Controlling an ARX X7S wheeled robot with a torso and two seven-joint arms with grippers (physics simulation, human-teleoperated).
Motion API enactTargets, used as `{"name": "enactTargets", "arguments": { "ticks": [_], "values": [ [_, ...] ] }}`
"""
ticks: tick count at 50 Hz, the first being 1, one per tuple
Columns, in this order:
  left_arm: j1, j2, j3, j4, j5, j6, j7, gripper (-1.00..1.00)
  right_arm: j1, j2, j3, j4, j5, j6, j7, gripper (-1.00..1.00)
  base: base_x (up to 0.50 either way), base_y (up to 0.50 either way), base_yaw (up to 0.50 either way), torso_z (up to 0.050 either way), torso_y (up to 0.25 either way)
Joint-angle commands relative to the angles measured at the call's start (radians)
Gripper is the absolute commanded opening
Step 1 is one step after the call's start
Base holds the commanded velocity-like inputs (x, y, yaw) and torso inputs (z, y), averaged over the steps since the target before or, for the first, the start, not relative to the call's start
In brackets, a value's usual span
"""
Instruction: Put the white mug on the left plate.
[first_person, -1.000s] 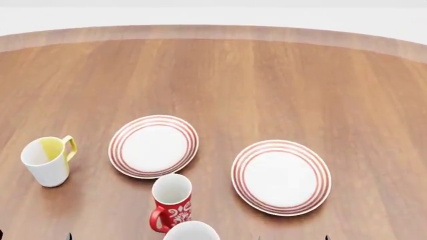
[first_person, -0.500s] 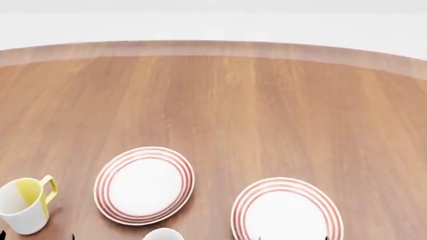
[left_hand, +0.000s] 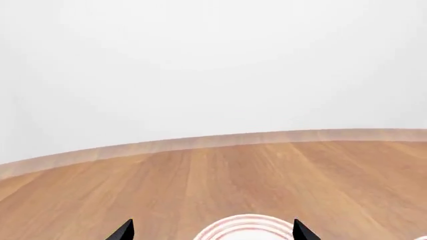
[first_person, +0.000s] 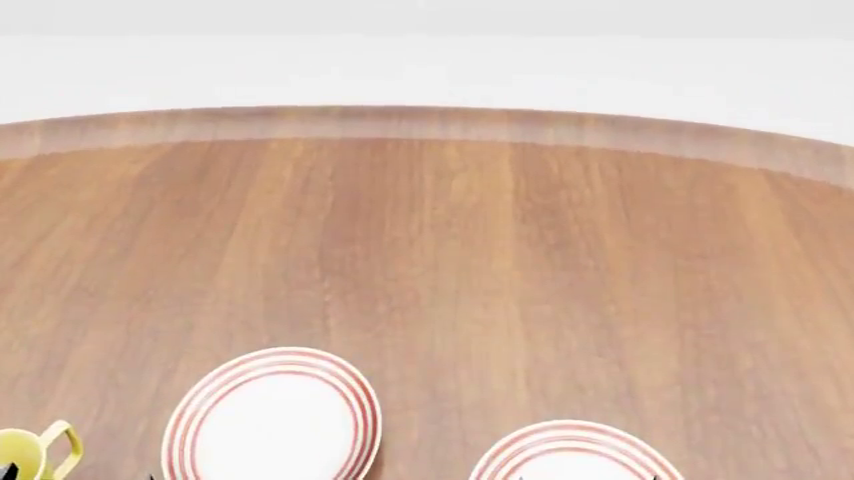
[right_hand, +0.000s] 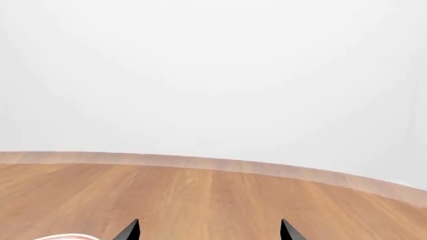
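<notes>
The white mug is out of view in every frame. The left plate (first_person: 271, 420), white with thin red rings, lies at the bottom left of the head view. A ringed plate rim (left_hand: 245, 226) shows in the left wrist view between the tips of my left gripper (left_hand: 213, 232), which is open and empty with its black fingertips (left_hand: 123, 231) wide apart. My right gripper (right_hand: 209, 232) is open and empty above bare wood. Neither gripper shows clearly in the head view.
The second ringed plate (first_person: 574, 455) is cut off by the head view's bottom edge. The yellow handle of the smaller mug (first_person: 54, 448) peeks in at the bottom left. The round wooden table's far edge (first_person: 427, 122) meets a white background. Another plate rim (right_hand: 67, 236) shows in the right wrist view.
The head view has tilted upward, so the plates and mugs slid down the frame. The red mug and the white mug's rim have left the view.
</notes>
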Motion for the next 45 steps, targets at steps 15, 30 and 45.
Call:
{"name": "enactTargets", "arguments": {
  "ticks": [15,30,45],
  "values": [
    [0.386,-0.248,-0.037,0.073,-0.128,0.395,0.248,1.0,-0.001,0.016,-0.012,0.037,0.013,-0.043,0.014,1.0,0.0,0.0,0.0,0.0,0.0],
    [0.572,-0.285,-0.132,0.077,-0.12,0.57,0.291,1.0,-0.004,0.024,-0.024,0.027,0.014,-0.039,0.024,1.0,0.0,0.0,0.0,0.0,0.0],
    [0.564,-0.039,-0.287,0.028,-0.11,0.566,0.639,1.0,-0.004,0.032,-0.031,0.026,0.018,-0.038,0.035,1.0,0.0,0.0,0.0,0.0,0.0]
  ]
}}
